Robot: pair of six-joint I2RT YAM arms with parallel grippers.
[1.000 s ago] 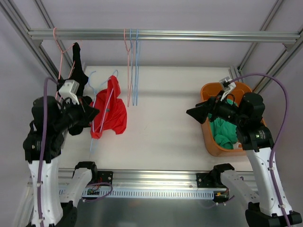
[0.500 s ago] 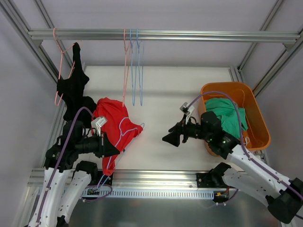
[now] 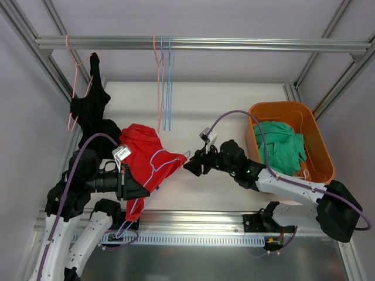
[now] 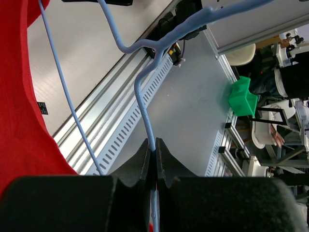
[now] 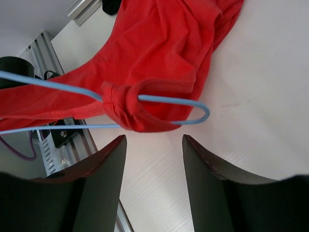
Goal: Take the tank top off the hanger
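A: While draped on the blue hanger (image 5: 169, 99), where's the red tank top (image 3: 140, 149)?
B: At 8 o'clock on the worktop (image 3: 234, 105). At its 7 o'clock the left end effector (image 4: 153, 145) clenches the hanger; at 3 o'clock the right end effector (image 5: 153, 140) is released

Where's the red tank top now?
Top view, left of centre: the red tank top drapes the light blue wire hanger held by the left gripper, beside the right gripper.

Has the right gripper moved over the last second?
Yes. The right gripper has travelled left, away from the orange basket, to the red tank top.
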